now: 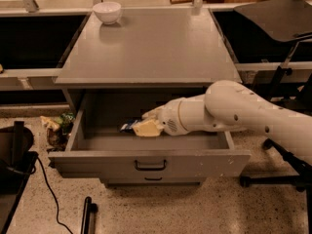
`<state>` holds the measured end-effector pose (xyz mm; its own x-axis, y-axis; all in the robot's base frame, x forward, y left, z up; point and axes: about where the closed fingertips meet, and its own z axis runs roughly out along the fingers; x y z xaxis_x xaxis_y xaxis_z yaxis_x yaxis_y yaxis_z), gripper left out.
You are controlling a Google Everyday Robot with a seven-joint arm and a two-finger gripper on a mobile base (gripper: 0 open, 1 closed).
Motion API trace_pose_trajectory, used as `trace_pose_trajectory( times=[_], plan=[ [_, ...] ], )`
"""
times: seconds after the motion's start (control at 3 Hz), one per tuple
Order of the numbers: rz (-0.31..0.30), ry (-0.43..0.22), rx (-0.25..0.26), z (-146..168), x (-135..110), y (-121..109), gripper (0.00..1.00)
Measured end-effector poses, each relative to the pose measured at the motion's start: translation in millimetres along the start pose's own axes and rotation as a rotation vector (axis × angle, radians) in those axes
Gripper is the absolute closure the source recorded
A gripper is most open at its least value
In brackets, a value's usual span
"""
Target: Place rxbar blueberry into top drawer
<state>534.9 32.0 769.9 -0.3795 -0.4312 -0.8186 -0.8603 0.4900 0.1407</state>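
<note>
Inside the top drawer (204, 161) (open), jaws clasp the rxbar blueberry (129, 126).

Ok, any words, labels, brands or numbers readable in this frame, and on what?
Nothing here can be read as text.
rxbar blueberry: pale print on the wrapper, too blurred to read; it is at the tip of the pincer, inside the open top drawer.
White bowl and cabinet top: no markings visible.
</note>
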Motion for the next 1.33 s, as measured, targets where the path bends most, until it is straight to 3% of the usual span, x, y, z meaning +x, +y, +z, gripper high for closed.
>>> trace_pose_trajectory(
  times=[0.33,0.67,1.0,1.33],
  plan=[
    [0.071,0.008,0.064,-10,39,-42,1.00],
    [0.071,0.008,0.064,-10,39,-42,1.00],
    [0.068,0.002,0.107,-10,39,-62,1.00],
    [0.053,0.027,0.152,-1,40,-99,1.00]
  ],
)
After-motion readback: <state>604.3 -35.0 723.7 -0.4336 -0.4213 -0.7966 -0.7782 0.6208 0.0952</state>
